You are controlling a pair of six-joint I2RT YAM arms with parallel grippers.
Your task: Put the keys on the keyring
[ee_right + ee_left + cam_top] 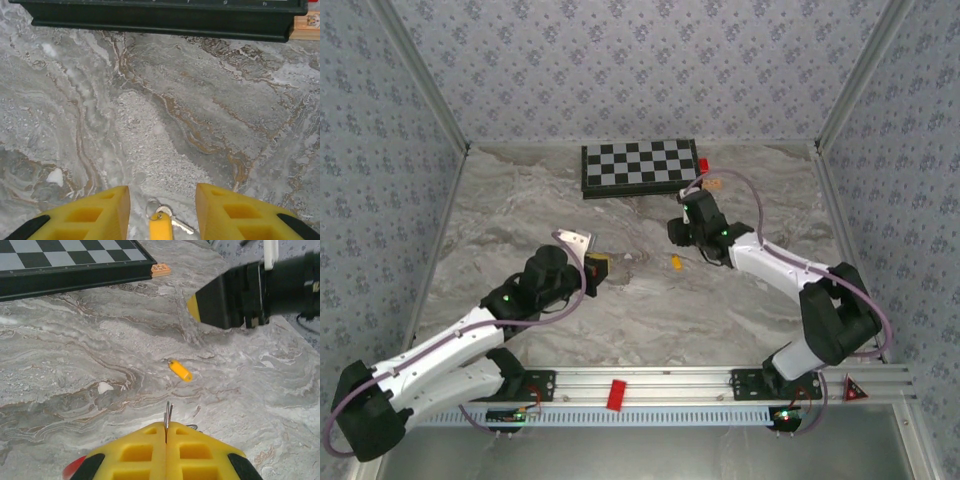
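Left wrist view: the left gripper [166, 430] has its yellow fingers pressed flat together, pinching the keyring [167, 415], of which a thin grey wire stands up from between the tips; a little more wire curls out just right of them; ahead of the tips and slightly right, apart from the ring, the yellow-orange key [180, 370] lies flat on the marble table [75, 365]; beyond it, further right, hangs the black right arm housing [240, 290]; far ahead to the left is the chessboard [70, 262], a small orange block [160, 270] at its corner. Right wrist view: the right gripper [161, 192] stands part open and holds nothing; the key lies on the table in the gap between its fingers, back from the tips toward the wrist, with a small ring and a silver blade at its end; the chessboard's dark edge is well ahead.
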